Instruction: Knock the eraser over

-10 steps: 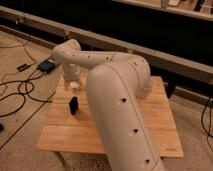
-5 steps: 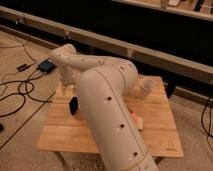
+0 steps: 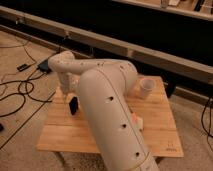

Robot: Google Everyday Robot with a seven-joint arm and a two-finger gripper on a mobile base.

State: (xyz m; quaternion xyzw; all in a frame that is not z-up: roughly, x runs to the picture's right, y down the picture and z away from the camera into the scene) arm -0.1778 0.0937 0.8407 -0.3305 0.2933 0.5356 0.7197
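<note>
The eraser (image 3: 73, 105) is a small black block standing upright on the left part of the wooden table (image 3: 160, 130). My white arm sweeps in from the lower right, across the table and over to the left. The gripper (image 3: 68, 93) hangs down from the wrist, just above and to the left of the eraser, very close to its top. I cannot tell whether it touches the eraser.
A pale cup (image 3: 146, 88) stands at the table's back right. A small orange piece (image 3: 136, 120) peeks out beside my arm. Black cables (image 3: 20, 92) and a dark box (image 3: 44, 65) lie on the floor at the left. A pale wall ledge (image 3: 165, 55) runs behind.
My arm has swung a little to the left and the gripper has come down closer to the eraser. The eraser stands in the same spot.
</note>
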